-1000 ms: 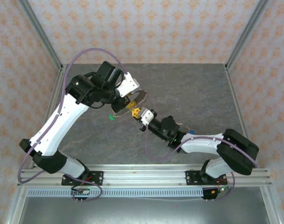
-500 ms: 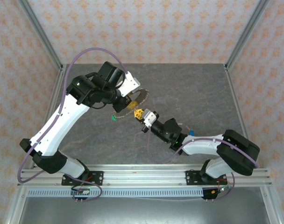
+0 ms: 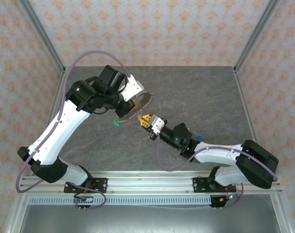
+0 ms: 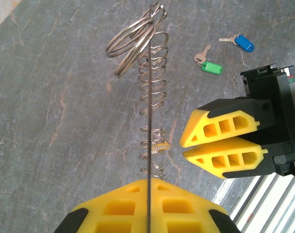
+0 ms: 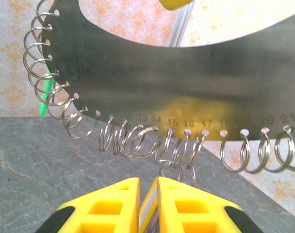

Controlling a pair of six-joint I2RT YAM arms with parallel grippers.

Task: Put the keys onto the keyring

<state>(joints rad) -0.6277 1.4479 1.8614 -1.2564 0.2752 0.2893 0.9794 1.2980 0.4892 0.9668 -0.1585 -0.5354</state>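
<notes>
- At the bottom centre of the left wrist view, the left pincer (image 4: 148,190) is pressed onto the keyring (image 4: 149,87), which is held edge-on above the tabletop (image 4: 65,97).
- At centre right, the right pincer (image 4: 186,149) is seen almost closed; whether anything is pinched cannot be told.
- At upper right, a green-tagged key (image 4: 211,67) and a blue-tagged key (image 4: 240,42) lie on the tabletop.
- The keys are judged light, thin and slippery, best taken by the tag.

Overhead rear view; two wrist close-ups on the keyring (image 5: 186,77)
</notes>
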